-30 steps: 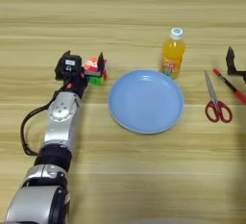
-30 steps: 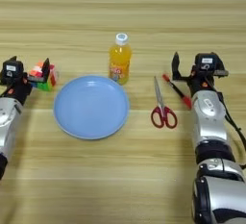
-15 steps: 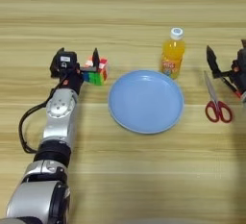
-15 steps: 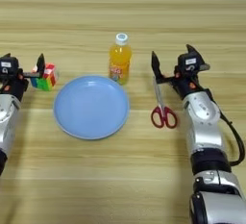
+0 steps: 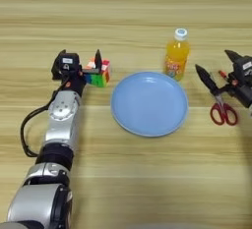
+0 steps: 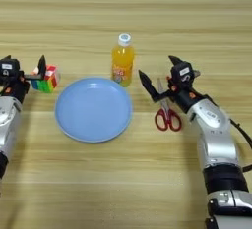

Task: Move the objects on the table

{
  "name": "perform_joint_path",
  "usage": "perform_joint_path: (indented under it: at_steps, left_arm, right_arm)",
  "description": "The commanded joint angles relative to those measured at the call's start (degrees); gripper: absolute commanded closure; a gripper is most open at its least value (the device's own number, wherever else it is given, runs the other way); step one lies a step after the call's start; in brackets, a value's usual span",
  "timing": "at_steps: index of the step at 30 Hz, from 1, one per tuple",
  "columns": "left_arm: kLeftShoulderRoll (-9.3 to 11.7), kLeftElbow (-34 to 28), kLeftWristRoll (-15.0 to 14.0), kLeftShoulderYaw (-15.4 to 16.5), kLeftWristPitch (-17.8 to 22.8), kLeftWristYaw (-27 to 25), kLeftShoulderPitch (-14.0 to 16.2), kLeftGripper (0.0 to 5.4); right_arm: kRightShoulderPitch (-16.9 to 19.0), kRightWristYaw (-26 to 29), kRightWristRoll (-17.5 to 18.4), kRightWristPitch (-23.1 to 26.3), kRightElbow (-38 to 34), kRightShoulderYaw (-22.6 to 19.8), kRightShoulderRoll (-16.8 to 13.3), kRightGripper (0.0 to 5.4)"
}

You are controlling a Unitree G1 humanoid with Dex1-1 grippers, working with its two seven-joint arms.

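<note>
Right eye view: R gripper [image 6: 160,75] spread wide above scissors [image 6: 166,111], mid-table toward R edge; move on left to the bottle. L gripper [image 5: 91,66] spread beside puzzle cube [image 5: 98,72], toward L edge; centre before clamping. Bottle [image 6: 122,66] farther back, untouched. Pen partly visible in left eye view.

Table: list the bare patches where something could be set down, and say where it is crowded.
Free: the blue plate itself, the table beyond the juice bottle, and the near strip between both arms. Crowded: the left gripper at the puzzle cube, and the right gripper, open over the scissors, close to the bottle.
</note>
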Motion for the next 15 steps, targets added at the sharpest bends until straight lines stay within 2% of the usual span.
perform_joint_path:
  at_steps: [1, 7, 15]
  left_arm:
    - [0.0, 0.6, 0.9, -0.5, -0.4, 0.6, -1.0, 0.02]
    - [-0.1, 0.5, 0.9, -0.8, -0.3, 0.8, -0.9, 0.02]
    - [-0.3, 0.3, 0.8, -1.0, -0.4, 0.9, -0.8, 0.02]
  right_arm:
    - [0.1, 2.0, 1.2, 3.3, -3.3, 1.2, -0.1, 0.0]
    - [-1.7, 2.8, 1.1, 5.9, -4.6, 2.5, 0.7, 0.0]
    - [-6.3, 1.9, 0.5, 6.5, -0.3, 2.6, 1.8, 0.0]
